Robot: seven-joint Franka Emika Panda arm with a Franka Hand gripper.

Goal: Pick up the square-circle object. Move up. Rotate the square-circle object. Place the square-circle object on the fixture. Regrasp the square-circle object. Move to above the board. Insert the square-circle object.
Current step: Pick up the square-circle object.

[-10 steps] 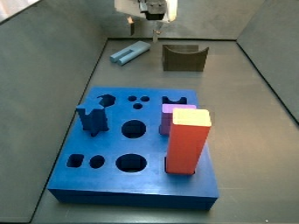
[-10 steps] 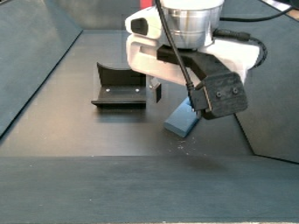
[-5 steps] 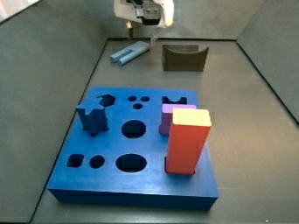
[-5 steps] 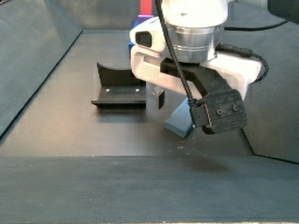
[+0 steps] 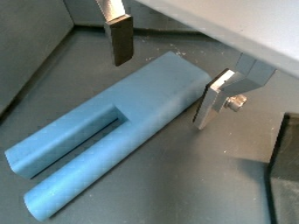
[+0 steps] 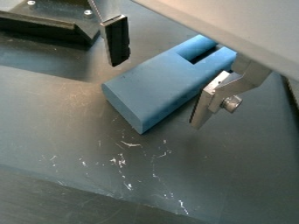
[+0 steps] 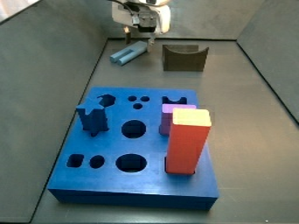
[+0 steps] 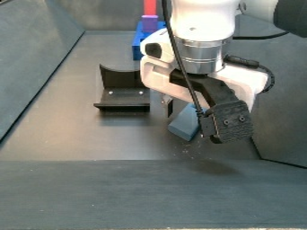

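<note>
The square-circle object (image 5: 117, 131) is a pale grey-blue peg lying flat on the dark floor, with a slot in its rounded half. In both wrist views my gripper (image 5: 163, 74) is open and straddles the peg's square end (image 6: 158, 87), one dark pad (image 6: 117, 39) and one silver finger (image 6: 211, 98) on either side, not touching. In a side view the gripper (image 7: 139, 35) hangs just over the peg (image 7: 128, 54). The dark fixture (image 7: 184, 58) stands beside the peg. The bright-blue board (image 7: 122, 166) lies nearer the front.
On the board stand a tall red-orange block (image 7: 187, 140) and a dark blue notched peg (image 7: 91, 120). Grey walls close in the floor at the back and sides. The fixture (image 8: 120, 90) sits close to the arm's body (image 8: 198, 54).
The gripper has come down and shifted a little sideways until its open fingers flank the peg's square end. The peg, fixture and board have not moved.
</note>
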